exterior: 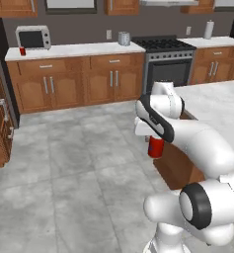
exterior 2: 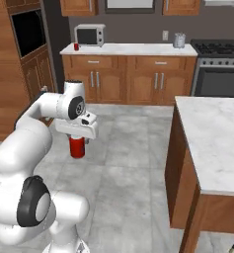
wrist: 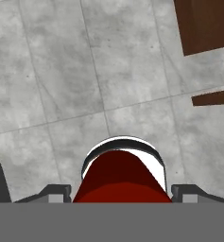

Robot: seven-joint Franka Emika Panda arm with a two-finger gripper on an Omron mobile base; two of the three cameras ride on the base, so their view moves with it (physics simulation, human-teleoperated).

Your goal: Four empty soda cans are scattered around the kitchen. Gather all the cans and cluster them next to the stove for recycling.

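Hand view shows the gripper (wrist: 120, 198) clamped on a red soda can (wrist: 122, 177), low in the frame's centre, above the grey floor (wrist: 61, 71). Probably light, thin-walled and smooth; hold its middle gently.

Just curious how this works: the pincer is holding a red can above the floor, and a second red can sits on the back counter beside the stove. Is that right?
Not quite. The pincer does hold a can above the floor, but the second can stands beside the microwave, far along the counter from the stove, as the left base view shows.
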